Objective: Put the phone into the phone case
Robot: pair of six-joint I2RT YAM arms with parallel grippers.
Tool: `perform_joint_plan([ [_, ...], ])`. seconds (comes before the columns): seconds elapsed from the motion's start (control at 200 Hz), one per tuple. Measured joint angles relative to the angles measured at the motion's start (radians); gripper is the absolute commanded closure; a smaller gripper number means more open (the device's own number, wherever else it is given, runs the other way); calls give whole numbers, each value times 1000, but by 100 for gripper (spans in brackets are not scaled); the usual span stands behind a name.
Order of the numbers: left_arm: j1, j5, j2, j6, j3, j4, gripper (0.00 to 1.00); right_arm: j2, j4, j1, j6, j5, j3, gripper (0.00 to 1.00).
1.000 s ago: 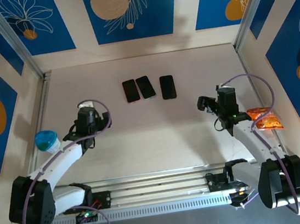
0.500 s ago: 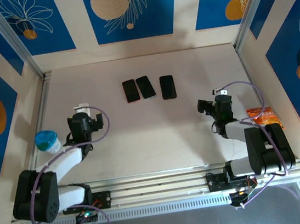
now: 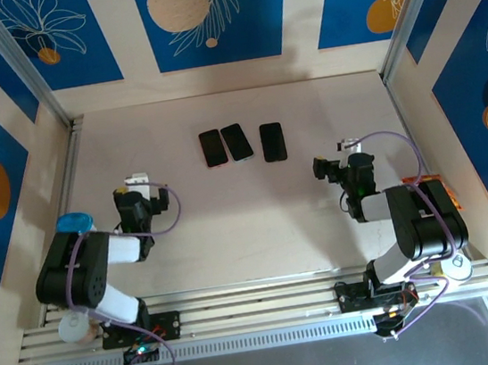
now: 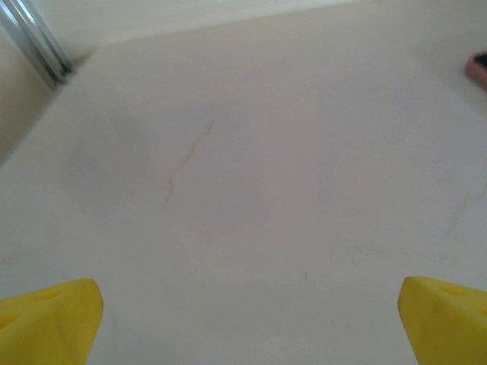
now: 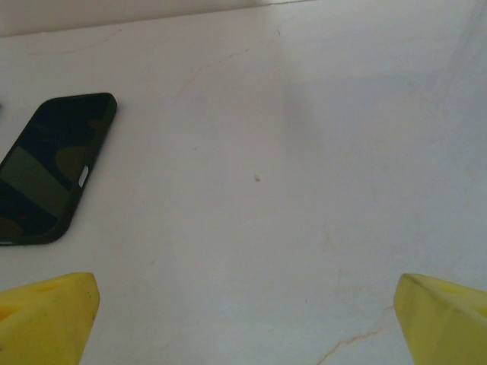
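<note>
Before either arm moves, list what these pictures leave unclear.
Top view: left slab, middle slab, right slab too small to tell phone from case.
Right wrist view: dark glossy slab cut off by the left edge.
Left wrist view: pinkish corner cut off by the right edge.
Top view: orange packet mostly hidden by the right arm.

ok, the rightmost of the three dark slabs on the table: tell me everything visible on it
The rightmost slab lies flat on the table, long side pointing away from the arms, apart from its nearest neighbour; nothing touches it. It is rectangular with rounded corners and looks glossy. The right wrist view shows a plain black face with reflections of the wall pictures and a small pale slot near one long edge. Phone or case: cannot tell.
</note>
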Motion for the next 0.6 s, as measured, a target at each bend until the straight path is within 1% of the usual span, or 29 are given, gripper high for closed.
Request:
perform_joint_plan([
  [0.205, 14, 37, 7, 8, 3, 18, 0, 0, 0, -3, 0, -12, 3, 1],
  [0.6, 21, 18, 7, -11, 3, 28, 0, 0, -2, -7, 0, -26, 3, 1],
])
